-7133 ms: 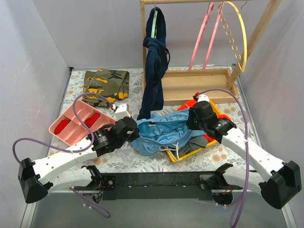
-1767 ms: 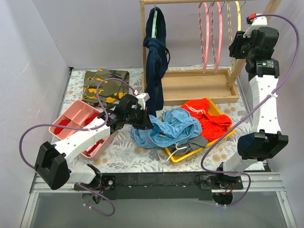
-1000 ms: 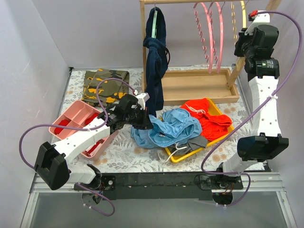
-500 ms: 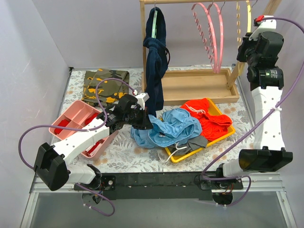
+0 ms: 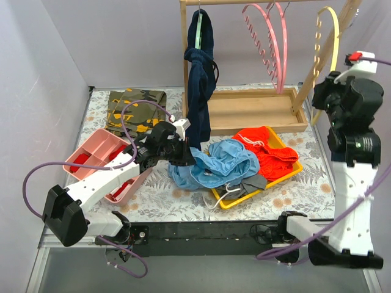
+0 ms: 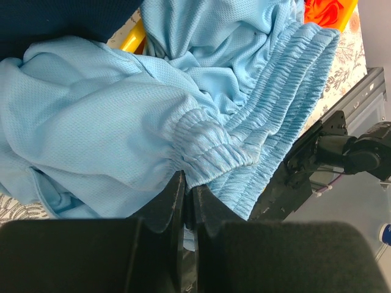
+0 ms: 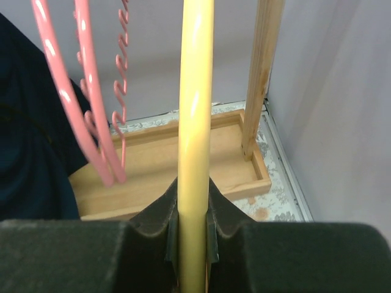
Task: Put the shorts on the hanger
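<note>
Blue shorts (image 5: 227, 162), yellow hanger (image 7: 195, 91); seemingly floral table (image 5: 302, 196)

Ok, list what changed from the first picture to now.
The right hand rose from the shorts to the rack, closed on the yellow hanger and drew it rightward, away from the pink hangers. The left hand shifted slightly up the table and is shut on the shorts' waistband. The navy garment and the camouflage cloth stayed put.

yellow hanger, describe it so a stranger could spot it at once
Start at the wooden rack at the back and go to its right end. The hanger is a thin notched loop clamped in the right hand. It alone is yellow; the pink hangers beside it hang free.
</note>
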Controlling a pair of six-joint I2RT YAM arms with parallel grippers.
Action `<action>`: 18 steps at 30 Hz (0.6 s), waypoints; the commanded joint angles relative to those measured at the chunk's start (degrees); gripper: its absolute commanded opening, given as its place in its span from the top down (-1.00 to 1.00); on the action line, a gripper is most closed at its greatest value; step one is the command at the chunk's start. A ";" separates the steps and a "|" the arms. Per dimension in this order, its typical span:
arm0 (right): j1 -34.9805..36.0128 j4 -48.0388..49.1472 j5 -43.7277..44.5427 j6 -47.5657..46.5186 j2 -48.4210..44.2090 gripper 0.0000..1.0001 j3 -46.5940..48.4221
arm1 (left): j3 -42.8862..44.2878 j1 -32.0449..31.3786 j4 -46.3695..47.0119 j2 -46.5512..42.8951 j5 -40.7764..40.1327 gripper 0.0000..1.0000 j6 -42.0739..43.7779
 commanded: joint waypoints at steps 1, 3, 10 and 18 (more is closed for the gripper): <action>-0.02 -1.12 0.59 2.70 -8.80 0.97 -1.48 | 1.59 0.19 -0.77 -3.42 -1.95 1.00 -0.27; -0.02 -2.78 -1.24 3.14 -13.02 0.97 -2.44 | 1.33 0.28 -0.94 -3.95 -2.82 1.00 -0.45; -0.11 -4.83 -26.44 7.52 -16.29 0.97 1.33 | 0.89 0.46 -2.96 -5.88 -9.40 1.00 -0.63; -0.11 -0.25 -52.21 14.03 -12.26 0.97 6.69 | -2.45 3.70 -2.35 -8.87 -12.14 1.00 -3.17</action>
